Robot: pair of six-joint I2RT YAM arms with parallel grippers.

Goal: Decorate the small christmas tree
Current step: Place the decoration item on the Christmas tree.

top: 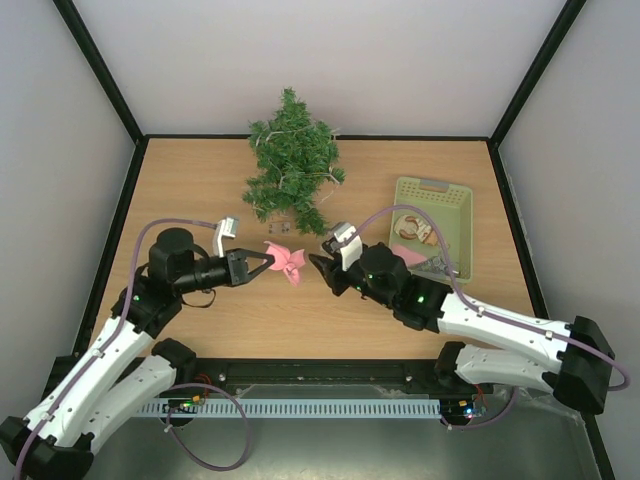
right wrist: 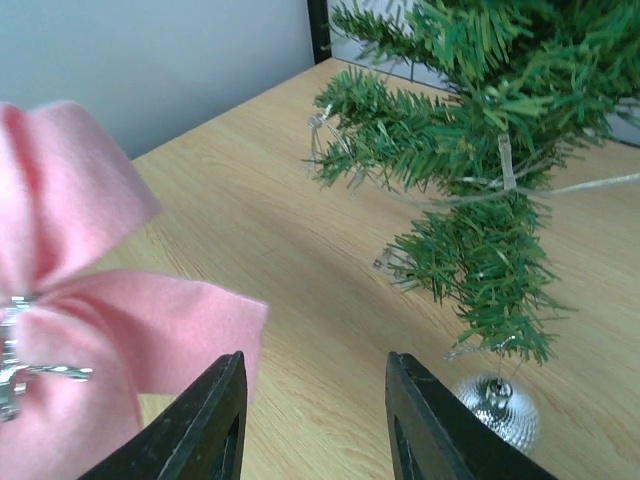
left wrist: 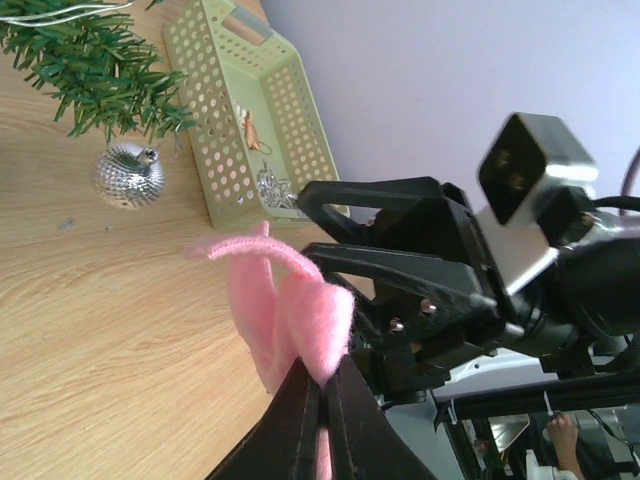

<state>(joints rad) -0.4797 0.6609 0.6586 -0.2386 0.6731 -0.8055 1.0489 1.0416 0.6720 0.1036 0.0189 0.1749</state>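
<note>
— Left gripper fingers sit closest in the wrist view. What are they doing?
— They are pressed together on one lobe of the pink felt bow, holding it over the middle of the tabletop.
— And the right gripper?
— It faces the left one from just across the bow. Its jaws are spread with bare wood showing between them, and nothing is gripped.
— Where is the small christmas tree?
— At the far edge of the tabletop, about midway along it. It seems to stand upright, long axis vertical and tip up against the back wall. Branches hide its base.
— Anything near it?
— A silver bauble hangs from its near branches. A green basket sits by the right edge.
</note>
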